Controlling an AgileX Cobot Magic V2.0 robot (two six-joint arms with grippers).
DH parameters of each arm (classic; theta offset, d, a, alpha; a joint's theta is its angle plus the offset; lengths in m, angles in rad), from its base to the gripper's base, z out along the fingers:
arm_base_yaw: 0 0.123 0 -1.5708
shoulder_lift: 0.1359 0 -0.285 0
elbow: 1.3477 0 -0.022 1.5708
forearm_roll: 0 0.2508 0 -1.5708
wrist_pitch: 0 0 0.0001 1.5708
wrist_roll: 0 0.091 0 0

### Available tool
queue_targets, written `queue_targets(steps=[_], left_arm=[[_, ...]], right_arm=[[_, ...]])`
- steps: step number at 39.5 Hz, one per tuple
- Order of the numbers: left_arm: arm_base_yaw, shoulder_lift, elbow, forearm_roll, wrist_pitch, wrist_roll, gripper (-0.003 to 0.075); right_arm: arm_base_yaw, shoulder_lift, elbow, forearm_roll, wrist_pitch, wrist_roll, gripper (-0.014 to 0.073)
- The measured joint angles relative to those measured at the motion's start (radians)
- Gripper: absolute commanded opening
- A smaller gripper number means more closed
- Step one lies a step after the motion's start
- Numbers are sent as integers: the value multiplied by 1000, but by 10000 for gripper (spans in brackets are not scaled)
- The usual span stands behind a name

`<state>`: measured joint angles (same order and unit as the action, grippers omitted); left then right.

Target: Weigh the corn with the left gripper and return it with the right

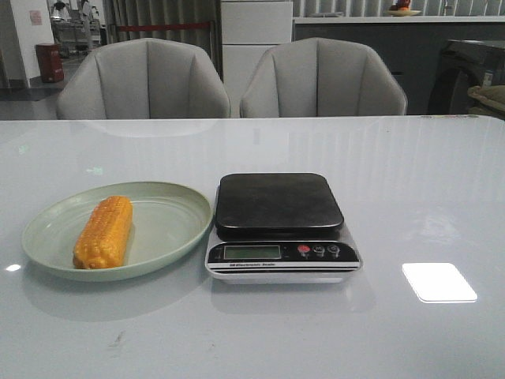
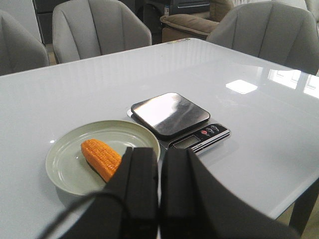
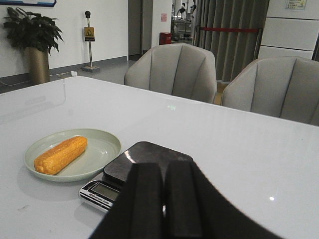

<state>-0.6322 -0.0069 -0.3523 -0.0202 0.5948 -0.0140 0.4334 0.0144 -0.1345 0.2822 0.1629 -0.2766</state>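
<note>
The orange-yellow corn (image 1: pixel 104 231) lies on a pale green plate (image 1: pixel 170 229) at the left of the table. It also shows in the left wrist view (image 2: pixel 100 158) and the right wrist view (image 3: pixel 61 154). A kitchen scale (image 1: pixel 280 225) with a bare black platform stands right of the plate. My left gripper (image 2: pixel 159 164) is shut and empty, held above the table short of the plate (image 2: pixel 65 172) and scale (image 2: pixel 172 114). My right gripper (image 3: pixel 163 177) is shut and empty, held above the table near the scale (image 3: pixel 134 159). Neither gripper shows in the front view.
Two grey chairs (image 1: pixel 142 79) (image 1: pixel 323 79) stand behind the table's far edge. A bright patch of light (image 1: pixel 439 282) lies on the glossy white table right of the scale. The table's edge and a leg show in the left wrist view (image 2: pixel 304 214).
</note>
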Motion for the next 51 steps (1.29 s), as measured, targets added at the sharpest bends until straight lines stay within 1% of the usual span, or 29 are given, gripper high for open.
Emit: queue_targets(steps=[22,26,29,32,35,42,47,51], left_arm=[[0,0,11,2,-2,0,114],[32,0,33,2,-2,0,114],[101,0,59,2,-23,0,114],[174,0,89,2,-73,0,114],[266,0,133,2,-144,0,114],[445,0,237,2,-308,1,114],[539,0,321,2,-437,1,114],[593,0,358,2,-479,1,114]], right_arm=[[0,0,0,-2,0,0,162],[0,0,0,-2,0,0,162],[0,0,0,-2,0,0,162],[0,0,0,-2,0,0,162],[0,0,0,-2,0,0,162],[0,0,0,-2,0,0,162],[0,0,0,-2,0,0,162],[0,0,0,-2,0,0,162]])
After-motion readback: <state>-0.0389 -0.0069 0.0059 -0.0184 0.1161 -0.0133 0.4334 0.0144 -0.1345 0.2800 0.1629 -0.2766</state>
